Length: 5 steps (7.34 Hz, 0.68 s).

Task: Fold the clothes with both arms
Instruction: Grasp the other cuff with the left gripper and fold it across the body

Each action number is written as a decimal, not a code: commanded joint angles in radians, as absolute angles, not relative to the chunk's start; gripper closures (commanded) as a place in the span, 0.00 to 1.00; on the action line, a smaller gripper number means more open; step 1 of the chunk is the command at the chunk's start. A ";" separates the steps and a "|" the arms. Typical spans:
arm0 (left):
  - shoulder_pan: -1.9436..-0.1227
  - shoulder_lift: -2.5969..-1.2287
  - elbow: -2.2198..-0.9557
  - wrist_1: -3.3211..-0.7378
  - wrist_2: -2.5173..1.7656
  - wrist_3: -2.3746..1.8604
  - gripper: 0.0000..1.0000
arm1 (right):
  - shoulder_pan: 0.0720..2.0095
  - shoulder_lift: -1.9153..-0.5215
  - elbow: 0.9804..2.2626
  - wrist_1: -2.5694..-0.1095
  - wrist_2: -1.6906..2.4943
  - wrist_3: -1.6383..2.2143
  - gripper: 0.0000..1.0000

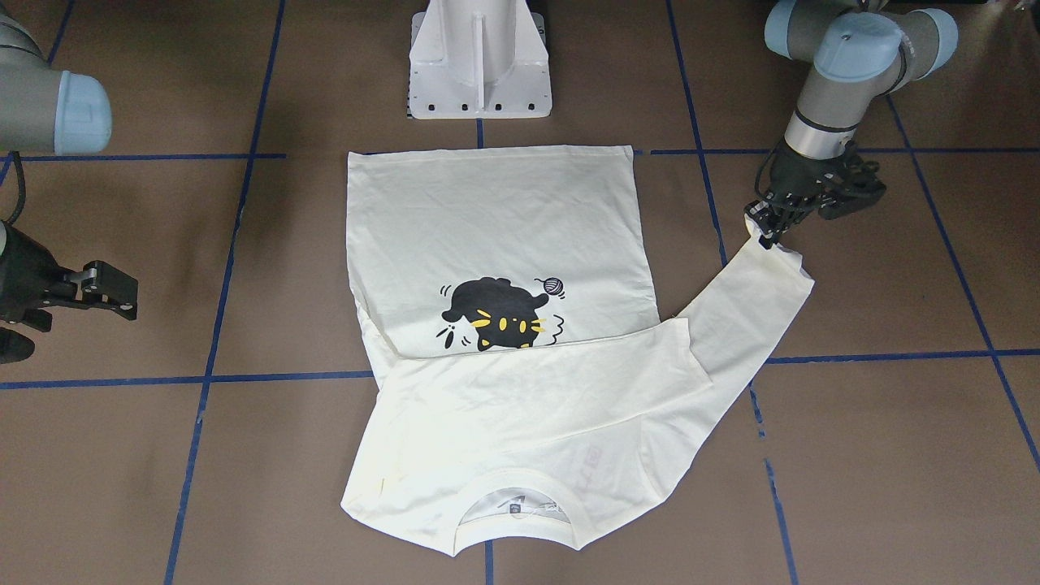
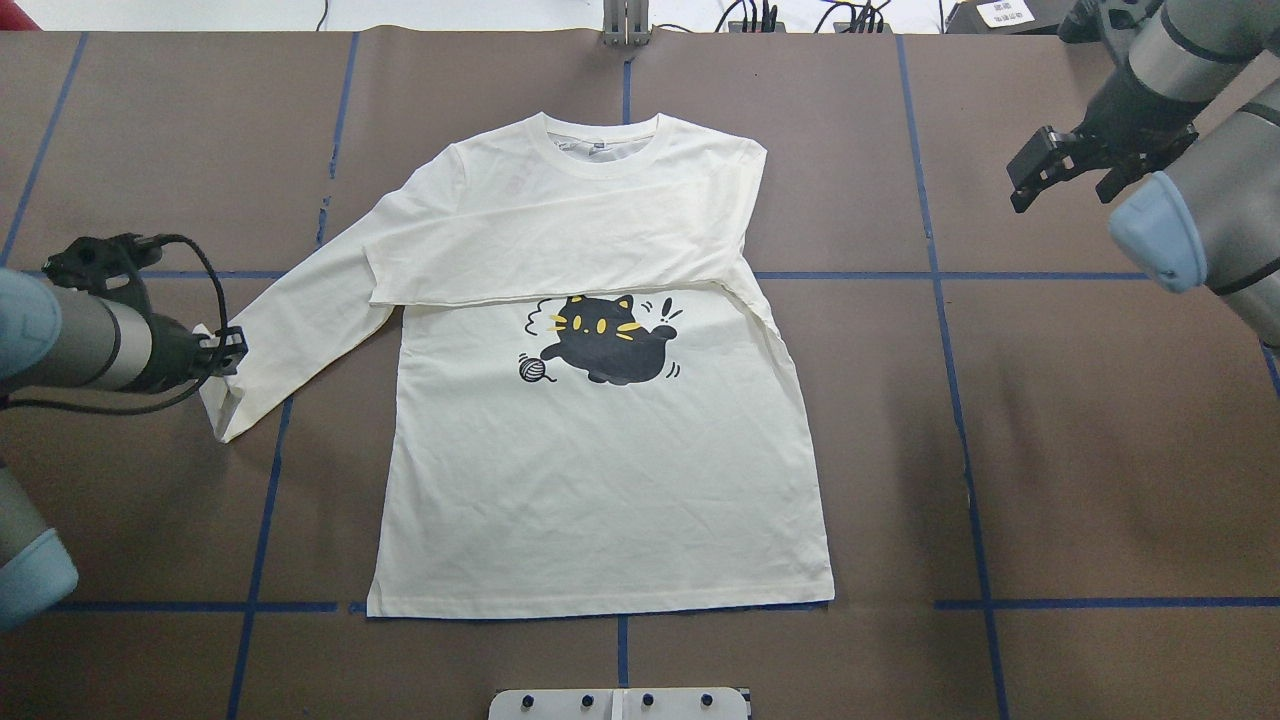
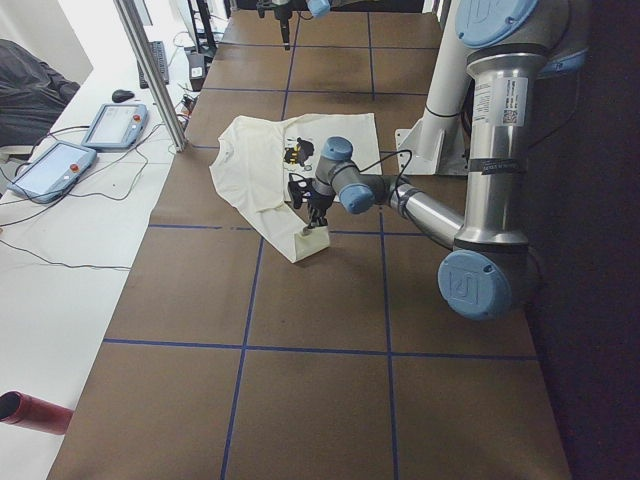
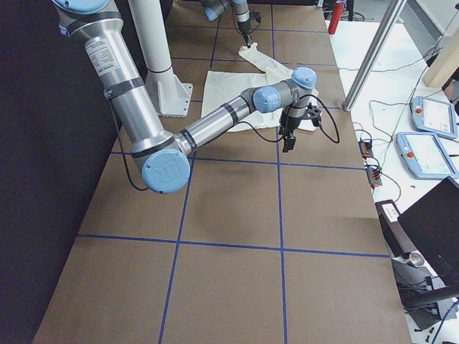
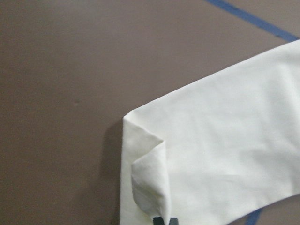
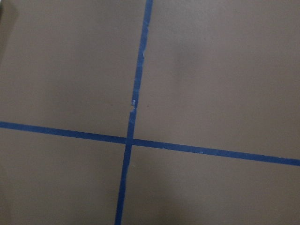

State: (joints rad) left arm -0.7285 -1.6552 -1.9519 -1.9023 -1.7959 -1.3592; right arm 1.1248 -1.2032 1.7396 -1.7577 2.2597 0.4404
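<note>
Left pincer: clenched on the cuff of the shirt's outstretched sleeve. In the left wrist view we see the cuff corner turned over on itself right at the fingertips, with bare brown table beyond it. This pincer sits low, down at the cloth, and the sleeve runs away from it at a slant to the shoulder. The shirt lies flat on the table, print up, off to the robot's right of the left pincer and between the two pincers. Its hem is on the robot's side and its neckline on the far side. We note the other sleeve folded across the chest, its edge lying right at the top of the cat print. The cat and the yarn ball beside it show below that edge. Right pincer: released, fingers spread, nothing between them. It hangs over bare table, well apart from the shirt, which lies off to its left. The right wrist view gives us only brown table and a crossing of blue tape lines beneath that pincer. The white pedestal stands just behind the hem, between the two arms.
</note>
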 commanded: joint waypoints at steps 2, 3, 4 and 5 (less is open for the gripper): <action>-0.791 -2.085 -1.873 -1.709 -1.810 -1.264 1.00 | 1.126 -1.359 1.781 -1.623 2.250 0.449 0.00; -0.804 -2.208 -1.835 -1.713 -1.865 -1.348 1.00 | 1.126 -1.367 1.779 -1.618 2.250 0.449 0.00; -0.813 -2.335 -1.765 -1.767 -1.897 -1.433 1.00 | 1.126 -1.367 1.775 -1.618 2.250 0.449 0.00; -0.807 -2.447 -1.611 -1.870 -1.899 -1.533 1.00 | 1.126 -1.367 1.773 -1.618 2.252 0.452 0.00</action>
State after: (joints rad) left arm -0.8065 -2.2980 -1.7564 -1.7779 -1.8801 -1.4204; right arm 1.1260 -1.3634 1.7763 -1.6216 2.2507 0.4500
